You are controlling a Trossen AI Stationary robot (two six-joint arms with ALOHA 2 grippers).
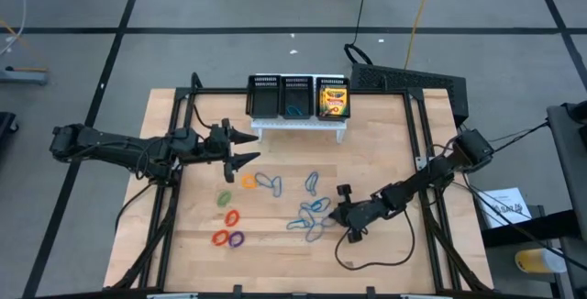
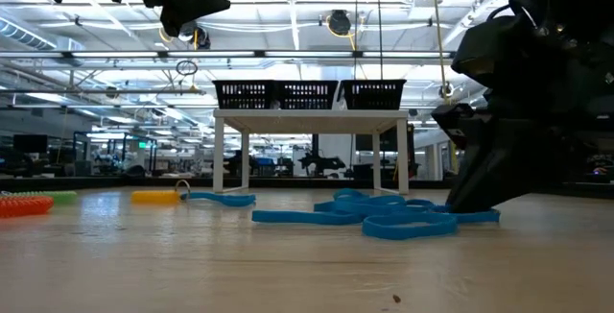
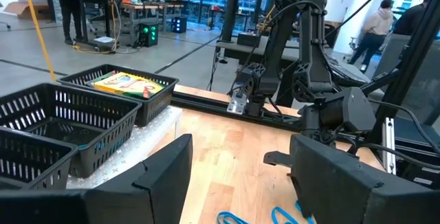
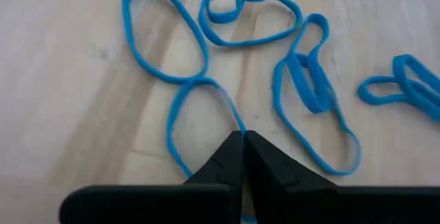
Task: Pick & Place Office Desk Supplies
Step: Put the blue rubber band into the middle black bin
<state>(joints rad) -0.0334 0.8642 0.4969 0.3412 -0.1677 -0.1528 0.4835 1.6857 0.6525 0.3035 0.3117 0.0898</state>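
Several thin blue loops (image 1: 312,209) lie flat in a loose cluster at the table's middle, and also show in the low view as blue loops (image 2: 384,219). Orange (image 1: 248,181), green (image 1: 224,196), red (image 1: 220,238) and purple (image 1: 237,238) loops lie to their left. A yellow-and-green crayon box sits in the organiser's right compartment. My right gripper (image 1: 336,215) is down at the cluster's right edge, shut on one blue loop. My left gripper (image 1: 246,149) hangs open in the air above the table's left half, over the orange loop. My right gripper (image 4: 243,136) pinches the band of one blue oval loop (image 4: 236,119) at its end nearest the fingers, between the two shut fingertips. The fingers come down slanting from the table's right side. The loop lies flat and slack on the table.
The black three-compartment mesh organiser (image 1: 280,86) stands on a white riser (image 1: 299,126) at the far edge; its middle compartment holds blue loops (image 1: 295,111). A cable (image 1: 367,260) trails on the table near the right arm. Bare wood lies along the near edge.
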